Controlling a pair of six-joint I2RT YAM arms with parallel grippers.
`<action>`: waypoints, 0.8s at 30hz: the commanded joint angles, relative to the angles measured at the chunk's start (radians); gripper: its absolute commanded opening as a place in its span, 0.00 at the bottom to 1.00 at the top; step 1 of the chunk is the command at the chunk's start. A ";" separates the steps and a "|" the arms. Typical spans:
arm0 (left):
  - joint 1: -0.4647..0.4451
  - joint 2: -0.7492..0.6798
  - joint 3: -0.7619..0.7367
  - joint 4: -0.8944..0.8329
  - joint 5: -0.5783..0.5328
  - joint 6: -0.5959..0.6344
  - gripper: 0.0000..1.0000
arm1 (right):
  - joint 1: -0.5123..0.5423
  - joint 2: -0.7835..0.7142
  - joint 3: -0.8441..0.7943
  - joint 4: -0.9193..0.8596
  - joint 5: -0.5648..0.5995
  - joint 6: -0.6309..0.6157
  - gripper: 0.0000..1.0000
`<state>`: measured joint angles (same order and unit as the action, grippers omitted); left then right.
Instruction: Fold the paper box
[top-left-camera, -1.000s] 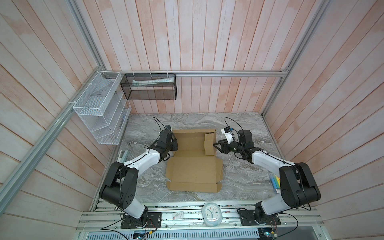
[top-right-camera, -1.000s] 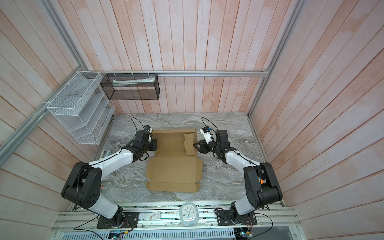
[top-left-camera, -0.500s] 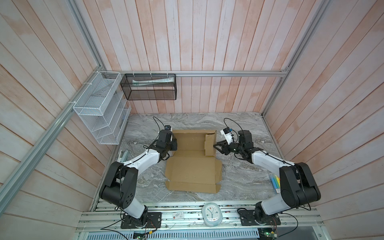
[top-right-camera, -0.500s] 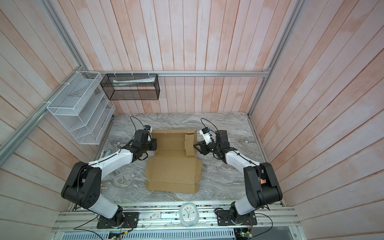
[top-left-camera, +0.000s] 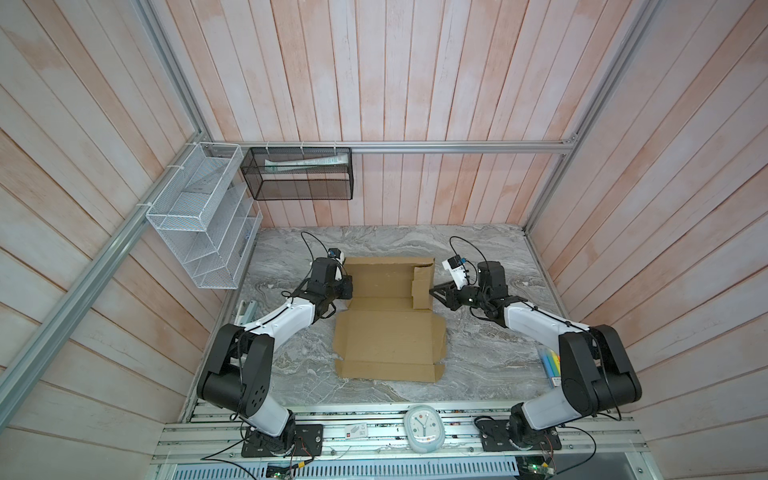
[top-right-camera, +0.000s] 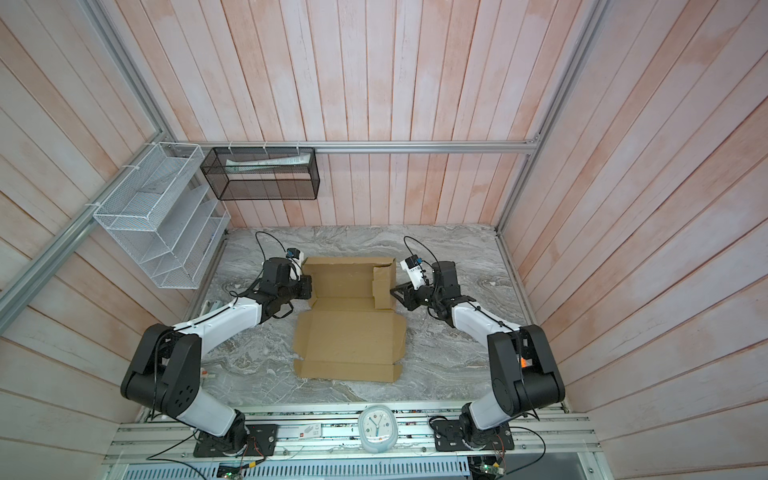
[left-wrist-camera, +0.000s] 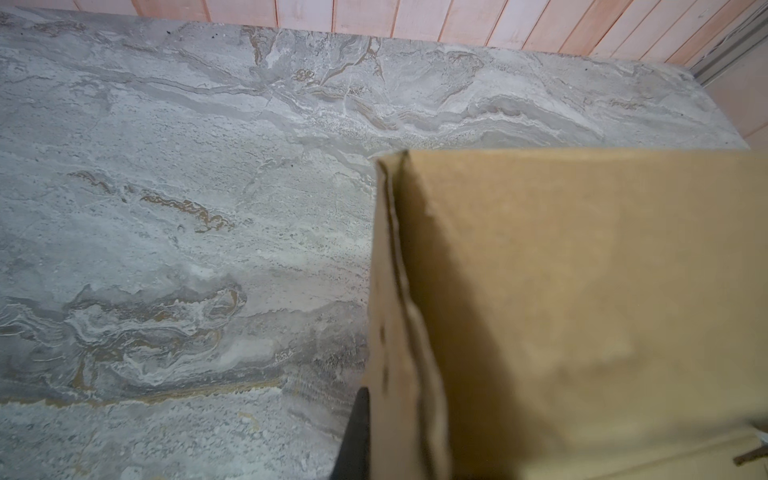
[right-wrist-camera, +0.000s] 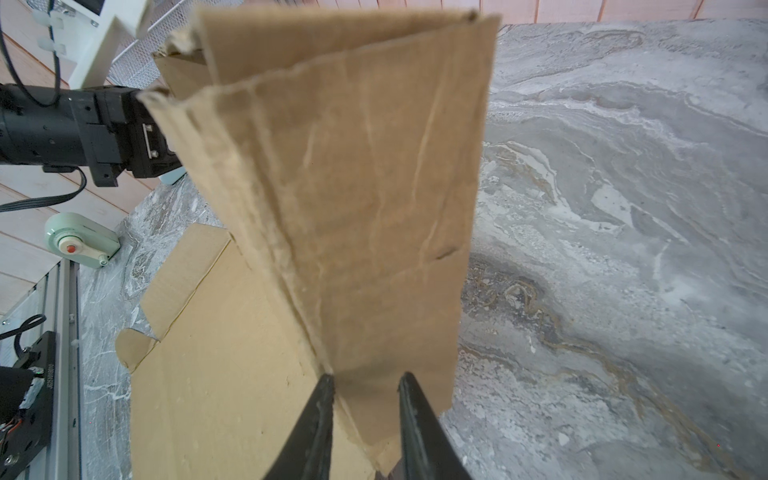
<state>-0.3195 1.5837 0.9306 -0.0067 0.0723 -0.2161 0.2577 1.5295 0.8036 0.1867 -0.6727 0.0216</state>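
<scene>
The grey marble table fills the floor of the booth, and the paper box lies in the middle of it, between the two arms. It is plain brown. Its near half lies flat on the stone, while on the far half the back wall and both side walls are raised. A short tab is folded in at the right.

The left gripper is at the box's left wall and is clenched. From its wrist camera the cardboard hides all but one black finger on the outer face, so I take it to be pinching that wall rather than see it plainly. The right gripper sits at the near end of the right wall. Its two fingers are apart, one on either side of the cardboard and not pressed together. That raised wall blocks most of the box's inside from the right wrist view, and the left arm shows beyond it.

A white wire rack hangs on the left wall. A black mesh basket is on the back rail with a pale tube lying in it. A mint-green clock rests on the front rail. A small pack striped in bright colours lies by the right arm's elbow, partly behind it.

A white label on the front rail carries print too small to read.
</scene>
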 joint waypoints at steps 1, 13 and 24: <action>0.000 -0.013 -0.005 0.042 0.056 0.003 0.00 | -0.020 0.009 -0.006 0.013 -0.031 0.001 0.29; 0.000 -0.011 -0.001 0.036 0.053 0.009 0.00 | -0.032 0.006 0.012 -0.028 -0.056 -0.038 0.37; 0.000 -0.013 0.002 0.029 0.023 0.018 0.00 | -0.038 -0.021 0.004 -0.049 -0.048 -0.055 0.44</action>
<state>-0.3187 1.5841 0.9306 -0.0071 0.0837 -0.2020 0.2214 1.5295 0.8036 0.1627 -0.7021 -0.0116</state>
